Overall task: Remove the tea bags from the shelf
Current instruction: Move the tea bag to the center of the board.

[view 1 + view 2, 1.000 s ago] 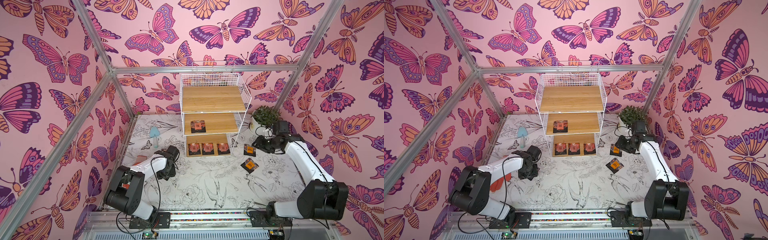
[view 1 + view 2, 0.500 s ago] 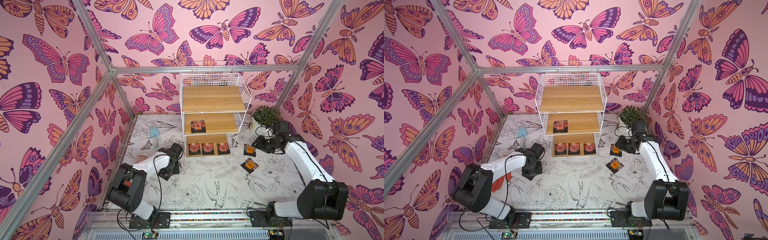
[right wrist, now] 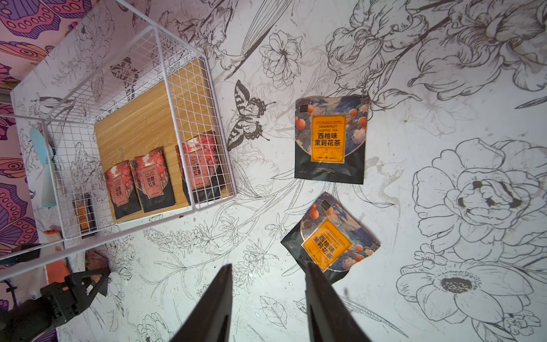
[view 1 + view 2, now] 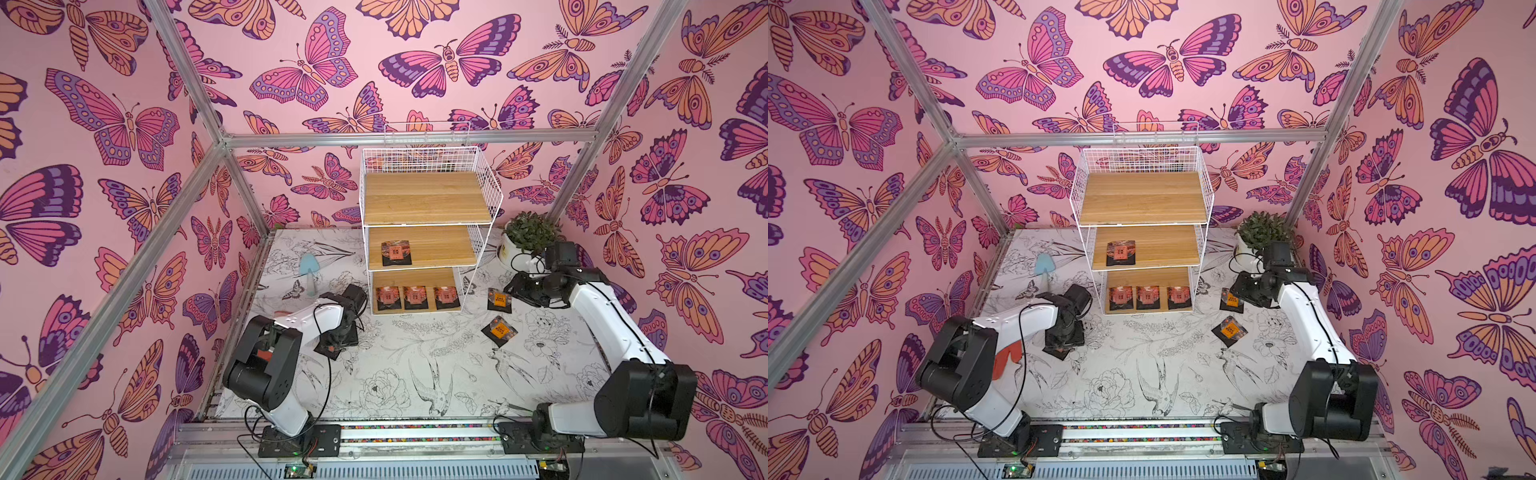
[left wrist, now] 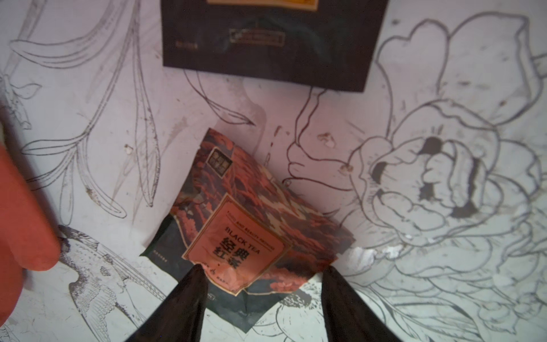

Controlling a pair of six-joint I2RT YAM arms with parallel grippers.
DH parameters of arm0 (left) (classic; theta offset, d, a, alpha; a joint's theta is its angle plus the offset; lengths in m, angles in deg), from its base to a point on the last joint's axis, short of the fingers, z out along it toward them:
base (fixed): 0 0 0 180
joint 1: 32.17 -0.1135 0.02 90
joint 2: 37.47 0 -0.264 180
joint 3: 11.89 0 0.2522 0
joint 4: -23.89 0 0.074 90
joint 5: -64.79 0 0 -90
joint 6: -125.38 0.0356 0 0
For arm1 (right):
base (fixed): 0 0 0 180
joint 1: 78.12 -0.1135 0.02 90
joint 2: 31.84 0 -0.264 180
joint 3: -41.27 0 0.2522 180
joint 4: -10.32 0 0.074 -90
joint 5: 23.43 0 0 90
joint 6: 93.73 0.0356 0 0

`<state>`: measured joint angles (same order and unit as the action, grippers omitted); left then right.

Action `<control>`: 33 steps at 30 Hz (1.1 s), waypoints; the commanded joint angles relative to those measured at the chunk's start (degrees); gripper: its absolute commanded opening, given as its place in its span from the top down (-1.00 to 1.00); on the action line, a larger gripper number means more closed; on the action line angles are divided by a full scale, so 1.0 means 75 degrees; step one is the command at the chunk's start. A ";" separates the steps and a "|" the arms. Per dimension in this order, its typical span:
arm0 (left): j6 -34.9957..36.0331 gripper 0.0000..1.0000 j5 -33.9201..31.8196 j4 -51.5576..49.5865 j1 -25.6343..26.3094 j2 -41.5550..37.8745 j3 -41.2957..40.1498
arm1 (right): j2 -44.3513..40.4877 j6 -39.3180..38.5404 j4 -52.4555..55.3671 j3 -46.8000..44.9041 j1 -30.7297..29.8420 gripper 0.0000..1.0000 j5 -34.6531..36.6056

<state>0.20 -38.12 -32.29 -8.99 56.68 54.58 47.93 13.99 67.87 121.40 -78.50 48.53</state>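
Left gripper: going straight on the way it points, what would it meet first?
Probably the reddish-pink tea bag lying on the table just beyond its fingers; how near is unclear.

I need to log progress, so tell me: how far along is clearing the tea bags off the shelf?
About halfway. Done: three orange-label bags lie on the table, two near the open right gripper, one near the left gripper. In hand: a reddish bag lies on the table between the left gripper's open jaws. Left: a middle-tier bag and three bottom-tier bags on the shelf.
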 commanded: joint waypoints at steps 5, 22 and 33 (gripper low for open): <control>0.0145 -0.31 -0.0178 -0.0089 -0.0288 0.0060 -0.0043 | -0.0074 -0.0111 0.0144 0.0233 0.0063 0.09 0.0046; 0.0188 -0.36 0.0397 0.0023 -0.0321 -0.0956 -0.0046 | 0.0036 0.0014 0.0261 0.0034 0.0063 0.09 0.0834; 0.0179 -0.43 0.0735 -0.0257 -0.0137 -0.2249 0.0087 | 0.0539 0.0435 -0.0120 -0.0891 0.0047 0.04 0.0777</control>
<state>1.66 -33.53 -32.11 -10.24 40.94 55.35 52.43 15.63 67.74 117.22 -77.95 55.45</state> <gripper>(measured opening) 0.713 0.480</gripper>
